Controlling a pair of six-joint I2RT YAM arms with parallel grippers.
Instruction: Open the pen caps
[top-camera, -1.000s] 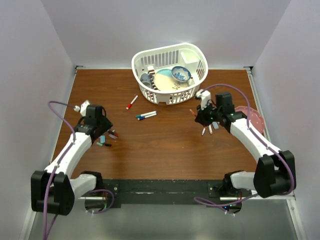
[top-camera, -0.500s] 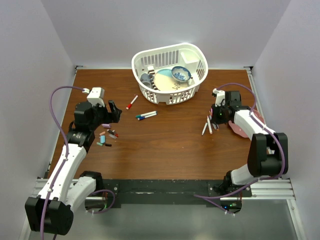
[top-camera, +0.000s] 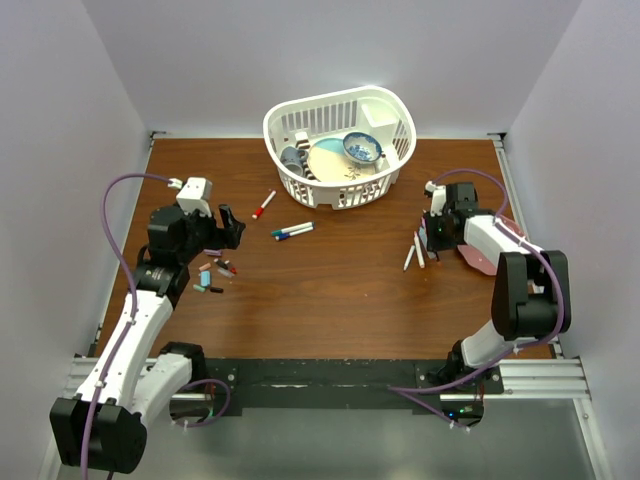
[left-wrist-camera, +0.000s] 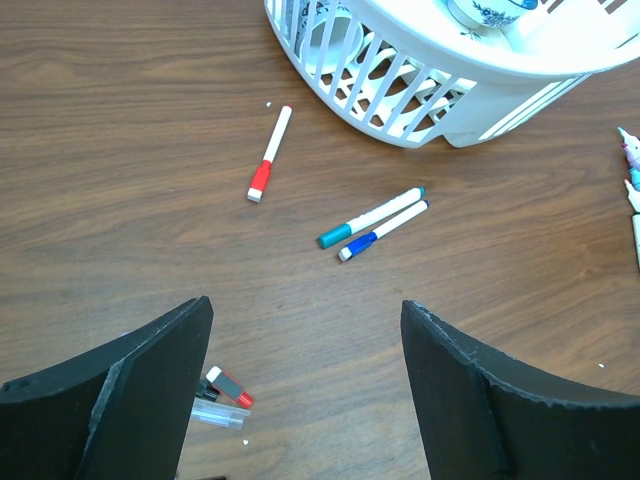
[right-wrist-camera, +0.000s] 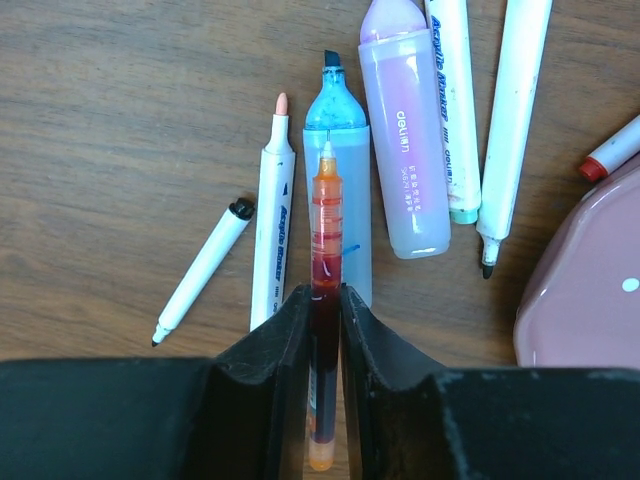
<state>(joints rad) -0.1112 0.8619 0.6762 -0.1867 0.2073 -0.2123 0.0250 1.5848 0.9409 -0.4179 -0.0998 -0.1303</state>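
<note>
Two arms have parted: our left gripper (left-wrist-camera: 303, 306) hangs spread, empty; right gripper (right-wrist-camera: 323, 292) pinches an uncapped orange pen (right-wrist-camera: 325, 210); three pen caps (left-wrist-camera: 260, 183) remain on.

At the bottom centre of the frame, the right gripper (right-wrist-camera: 326, 296) pinches a clear orange pen (right-wrist-camera: 326, 215), its bare tip pointing up. Directly behind it lies a blue highlighter (right-wrist-camera: 353, 190), uncapped. To the left are a peach-tipped white marker (right-wrist-camera: 272, 235) and a tilted small white marker (right-wrist-camera: 202, 268). To the right lie a pink highlighter (right-wrist-camera: 405, 130) and two white markers (right-wrist-camera: 510, 120). A pink plate (right-wrist-camera: 585, 295) fills the lower right.
</note>
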